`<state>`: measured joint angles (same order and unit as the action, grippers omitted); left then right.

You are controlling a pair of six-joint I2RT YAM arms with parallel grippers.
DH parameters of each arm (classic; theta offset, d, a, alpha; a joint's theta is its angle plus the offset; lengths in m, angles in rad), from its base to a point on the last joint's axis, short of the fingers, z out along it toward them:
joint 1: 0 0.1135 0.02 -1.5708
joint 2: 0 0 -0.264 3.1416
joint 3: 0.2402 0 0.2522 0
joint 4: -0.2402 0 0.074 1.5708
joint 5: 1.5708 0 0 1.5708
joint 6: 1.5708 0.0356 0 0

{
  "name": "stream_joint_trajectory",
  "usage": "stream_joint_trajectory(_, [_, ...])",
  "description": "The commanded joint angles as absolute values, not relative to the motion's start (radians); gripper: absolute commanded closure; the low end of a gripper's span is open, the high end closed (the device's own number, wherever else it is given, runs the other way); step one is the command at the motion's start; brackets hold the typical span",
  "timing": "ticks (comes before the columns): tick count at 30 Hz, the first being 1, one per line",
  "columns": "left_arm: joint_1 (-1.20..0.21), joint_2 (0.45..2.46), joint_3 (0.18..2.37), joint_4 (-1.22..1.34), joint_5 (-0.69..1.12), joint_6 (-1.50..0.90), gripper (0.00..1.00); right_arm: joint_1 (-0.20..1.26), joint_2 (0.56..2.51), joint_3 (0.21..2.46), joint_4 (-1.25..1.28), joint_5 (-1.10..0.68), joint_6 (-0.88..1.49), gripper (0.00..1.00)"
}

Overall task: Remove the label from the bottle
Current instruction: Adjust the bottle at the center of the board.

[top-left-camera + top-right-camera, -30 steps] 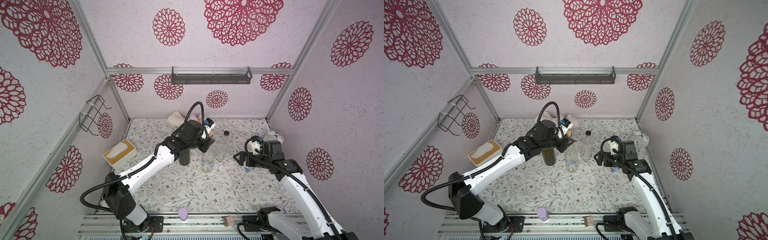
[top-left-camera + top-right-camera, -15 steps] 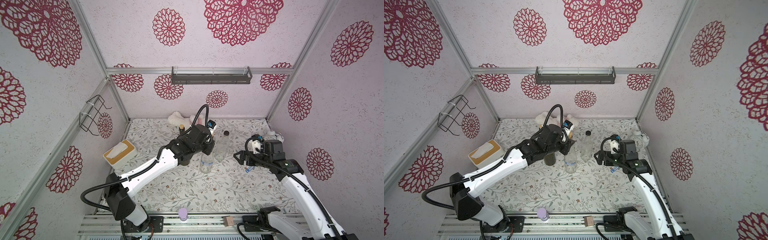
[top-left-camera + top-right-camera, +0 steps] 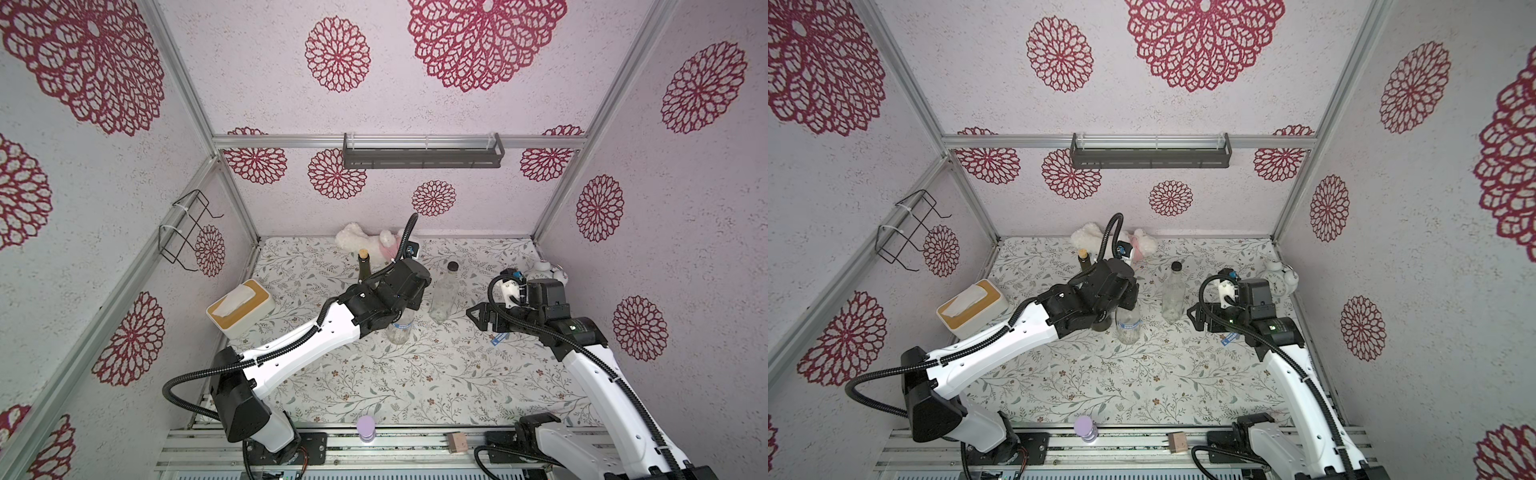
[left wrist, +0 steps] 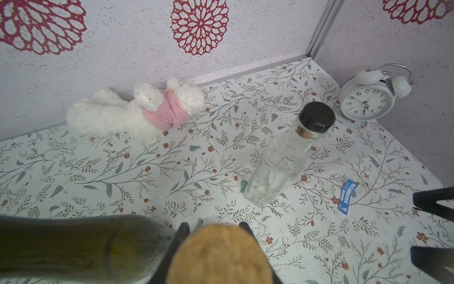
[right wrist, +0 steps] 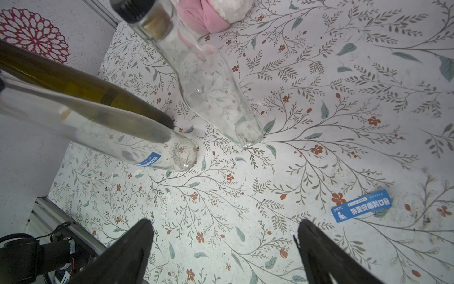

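Bottle point(image 3: 398, 330) with the blue label point(image 5: 148, 159), held by its cork point(image 4: 218, 255) near the middle of the surface point(image 3: 374, 386).

Within the last second the left wrist has turned above the bottle, so its neck is now hidden in both top views, and the base has slid a little toward the left edge. The left gripper point(image 4: 213, 233) stays clamped on the cork, just beside the green bottle point(image 4: 73, 246). The label is still stuck low on the glass, facing the right gripper point(image 5: 224, 222), which hangs with jaws wide apart and empty toward the right edge, well apart from the bottle. A loose blue strip point(image 5: 361, 205) lies on the surface near it, and a black-capped bottle point(image 4: 277, 162) stands behind. With the bottle braced, peeling looks like the right gripper's job.
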<state>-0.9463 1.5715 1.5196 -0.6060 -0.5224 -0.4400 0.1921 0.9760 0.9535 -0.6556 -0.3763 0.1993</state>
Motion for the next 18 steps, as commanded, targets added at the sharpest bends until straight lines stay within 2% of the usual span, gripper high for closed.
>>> stream_joint_trajectory(1, [-0.962, 1.552, 1.565, -0.583, -0.594, -0.502, 0.84, 0.198, 0.963, 0.98, -0.669, -0.401, 0.178, 0.05])
stream_joint_trajectory(10, [-0.975, 1.554, 1.537, -0.553, -0.602, -0.551, 0.84, 0.198, 0.957, 0.976, -0.661, -0.386, 0.179, 0.05])
stream_joint_trajectory(15, [-0.984, 1.57, 1.547, -0.554, -0.611, -0.575, 0.82, 0.198, 0.947, 0.976, -0.667, -0.367, 0.173, 0.05])
stream_joint_trajectory(18, [-0.991, 1.578, 1.558, -0.55, -0.607, -0.582, 0.77, 0.198, 0.949, 0.979, -0.67, -0.369, 0.172, 0.05])
